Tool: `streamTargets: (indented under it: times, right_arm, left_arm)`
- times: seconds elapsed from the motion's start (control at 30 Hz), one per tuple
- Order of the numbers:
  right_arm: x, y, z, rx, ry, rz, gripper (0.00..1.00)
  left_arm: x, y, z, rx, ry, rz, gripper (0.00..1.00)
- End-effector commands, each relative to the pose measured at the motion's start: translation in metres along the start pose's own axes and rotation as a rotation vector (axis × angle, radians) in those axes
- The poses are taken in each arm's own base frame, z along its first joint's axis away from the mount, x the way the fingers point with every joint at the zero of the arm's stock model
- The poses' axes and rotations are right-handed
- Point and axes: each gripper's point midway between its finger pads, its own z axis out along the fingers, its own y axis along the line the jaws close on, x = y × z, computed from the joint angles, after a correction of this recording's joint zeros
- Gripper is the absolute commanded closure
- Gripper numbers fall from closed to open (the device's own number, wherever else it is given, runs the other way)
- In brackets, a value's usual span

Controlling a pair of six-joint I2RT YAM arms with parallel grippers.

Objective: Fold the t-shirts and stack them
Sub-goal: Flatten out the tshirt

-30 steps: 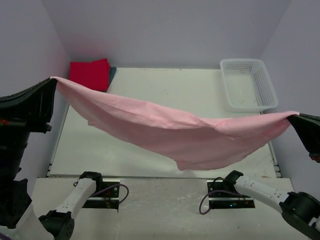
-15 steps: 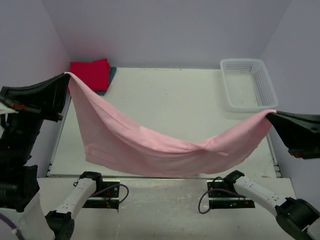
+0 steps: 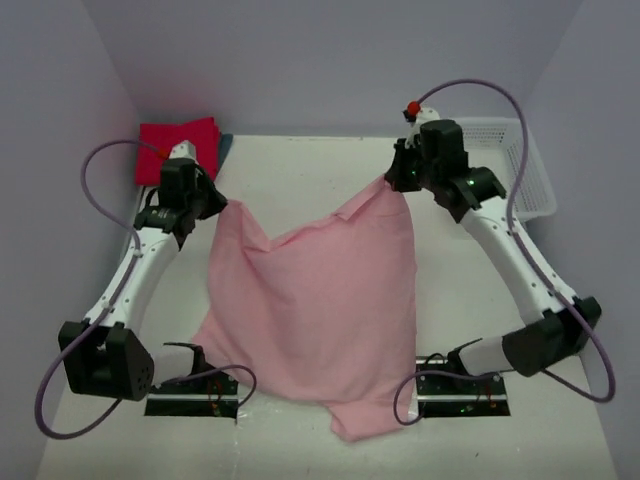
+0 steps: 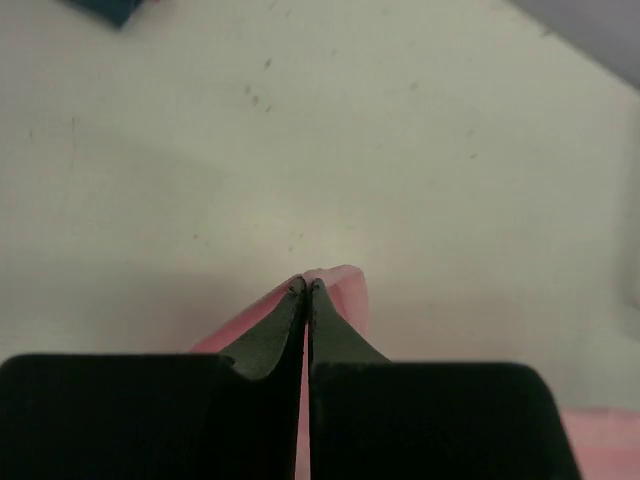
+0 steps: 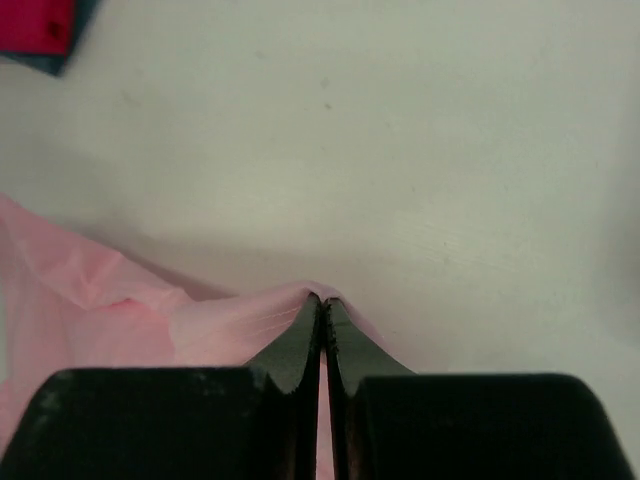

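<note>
The pale pink t-shirt (image 3: 320, 300) hangs from both grippers over the middle of the table, its lower end hanging past the near edge between the arm bases. My left gripper (image 3: 218, 204) is shut on its far left corner (image 4: 340, 285), well above the table. My right gripper (image 3: 388, 183) is shut on the far right corner (image 5: 250, 310). The folded crimson-red t-shirt (image 3: 178, 148) rests at the far left corner on a dark teal one (image 3: 226, 143), of which only an edge shows; a teal corner (image 4: 105, 8) also shows in the left wrist view.
A white mesh basket (image 3: 525, 170) stands at the far right, partly behind my right arm. Pale walls close in the table on the left, right and back. The arm bases (image 3: 200, 385) sit at the near edge.
Both arms have swung forward and inward, from near the camera out over the table. The pink shirt, which hung stretched between them in the air, is still held up by both grippers, now lower over the table.
</note>
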Motion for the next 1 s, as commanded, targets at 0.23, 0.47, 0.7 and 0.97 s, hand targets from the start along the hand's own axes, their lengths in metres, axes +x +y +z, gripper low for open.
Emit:
streamTargets:
  times: [0.23, 0.47, 0.7, 0.97]
  right_arm:
    - [0.075, -0.086, 0.123, 0.225, 0.187, 0.078, 1.00]
    - [0.067, -0.125, 0.147, 0.276, 0.222, 0.094, 1.00]
    - [0.047, -0.151, 0.164, 0.288, 0.234, 0.100, 1.00]
    - [0.025, -0.167, 0.191, 0.281, 0.245, 0.083, 1.00]
  left_arm:
    - [0.044, 0.043, 0.098, -0.158, 0.027, 0.058, 1.00]
    - [0.050, 0.041, 0.151, -0.139, 0.075, 0.130, 1.00]
    - [0.029, 0.048, 0.170, -0.172, 0.039, 0.154, 1.00]
    - [-0.002, 0.047, 0.195, -0.188, 0.023, 0.193, 1.00]
